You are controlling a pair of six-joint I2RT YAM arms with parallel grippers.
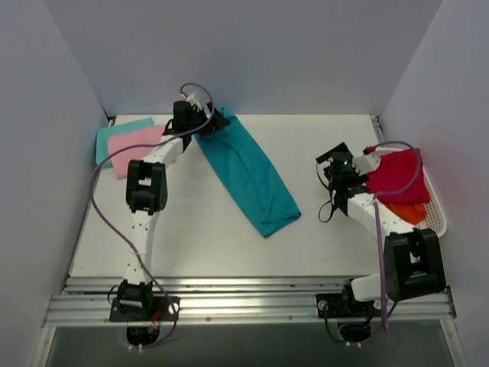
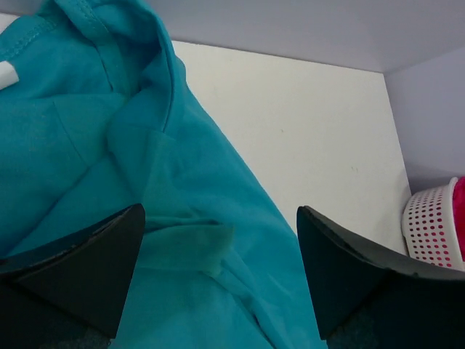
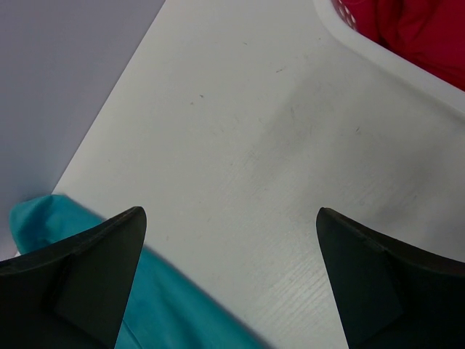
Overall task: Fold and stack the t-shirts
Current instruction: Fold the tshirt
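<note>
A deep teal t-shirt [image 1: 248, 174] lies as a long band across the middle of the table, from the back edge down toward the front right. It fills the left wrist view [image 2: 109, 167] and shows at the lower left of the right wrist view [image 3: 156, 305]. My left gripper [image 1: 208, 121] is open over the shirt's far end, holding nothing. My right gripper [image 1: 330, 164] is open and empty over bare table right of the shirt. A folded pink t-shirt [image 1: 136, 145] lies on a pale aqua one [image 1: 107, 138] at the back left. A crimson t-shirt [image 1: 393, 176] and an orange one [image 1: 409, 212] sit in the basket.
The white lattice basket [image 1: 437, 214] stands at the right edge of the table and shows in the left wrist view [image 2: 429, 229] and the right wrist view [image 3: 396, 62]. Grey walls enclose the table on three sides. A metal rail runs along the front edge [image 1: 252, 294].
</note>
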